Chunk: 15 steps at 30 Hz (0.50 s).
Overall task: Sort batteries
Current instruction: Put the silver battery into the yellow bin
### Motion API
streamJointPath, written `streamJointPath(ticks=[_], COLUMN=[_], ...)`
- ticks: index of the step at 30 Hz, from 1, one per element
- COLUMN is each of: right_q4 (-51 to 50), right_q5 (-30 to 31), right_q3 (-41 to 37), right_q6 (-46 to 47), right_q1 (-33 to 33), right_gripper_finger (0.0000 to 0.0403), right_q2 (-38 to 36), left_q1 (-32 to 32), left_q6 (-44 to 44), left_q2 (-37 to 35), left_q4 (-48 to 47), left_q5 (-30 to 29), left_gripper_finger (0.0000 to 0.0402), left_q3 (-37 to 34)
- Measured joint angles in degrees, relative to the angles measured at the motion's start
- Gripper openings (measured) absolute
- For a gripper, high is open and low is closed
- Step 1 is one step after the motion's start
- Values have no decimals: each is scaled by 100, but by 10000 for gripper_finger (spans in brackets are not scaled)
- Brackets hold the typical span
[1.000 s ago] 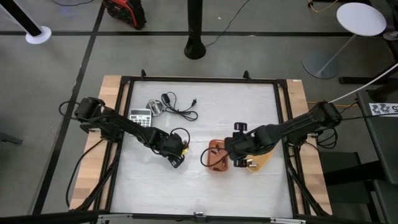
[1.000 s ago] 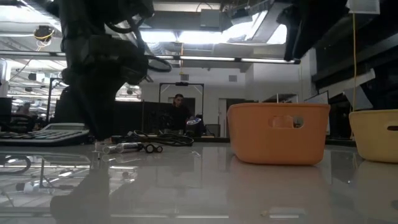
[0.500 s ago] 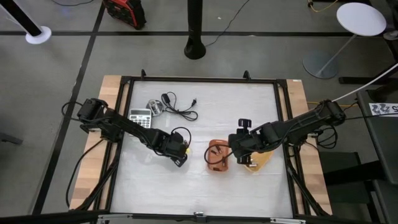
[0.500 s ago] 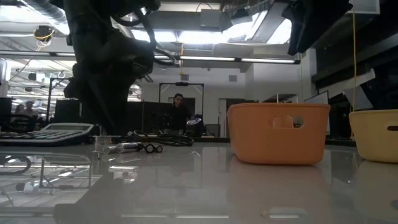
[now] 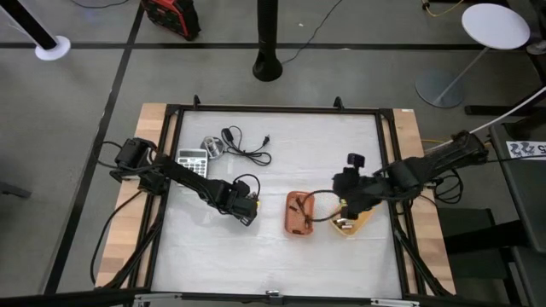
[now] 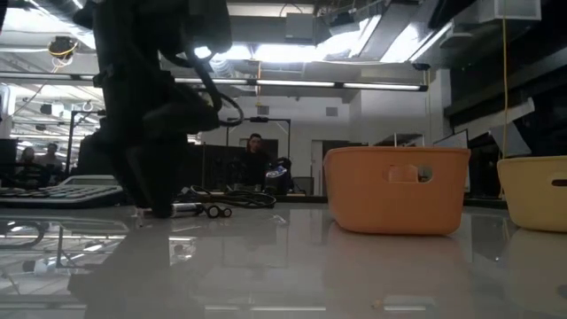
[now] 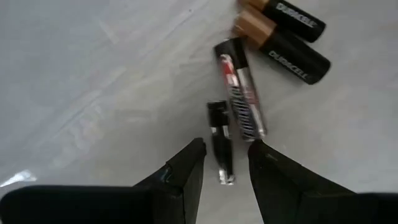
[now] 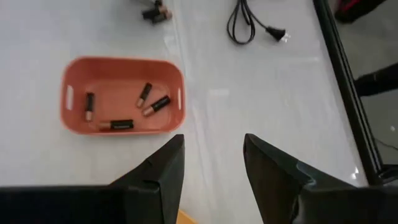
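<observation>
A robotics lab or industrial workspace is showing here: a white worktop point(image 5: 273, 145) is sitting inside a black metal frame point(image 5: 277, 110) on a grey concrete floor point(image 5: 77, 94) marked with dark lines, with two dark arms reaching in from either side. Around it a black pole point(image 5: 268, 34), a white round stand base point(image 5: 496, 24), a red device point(image 5: 171, 17) and loose cables are standing or lying on the floor. Beyond the worktop, long ceiling lights point(image 6: 301, 84), exposed ducts and dark monitors are showing, and a person point(image 6: 255, 159) is standing far back.
</observation>
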Motion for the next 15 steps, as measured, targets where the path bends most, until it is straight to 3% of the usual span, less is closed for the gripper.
streamJointPath(ticks=[10,15], right_q4=[-28,-39], right_q5=[115,154], right_q3=[0,0], right_q6=[318,421], right_q1=[653,965], right_gripper_finger=[161,161], right_q2=[-519,-639], left_q1=[2,2], left_q6=[26,274], left_q2=[113,116], left_q4=[-147,-231], left_q5=[-17,-13], left_gripper_finger=[113,67], left_q3=[17,11])
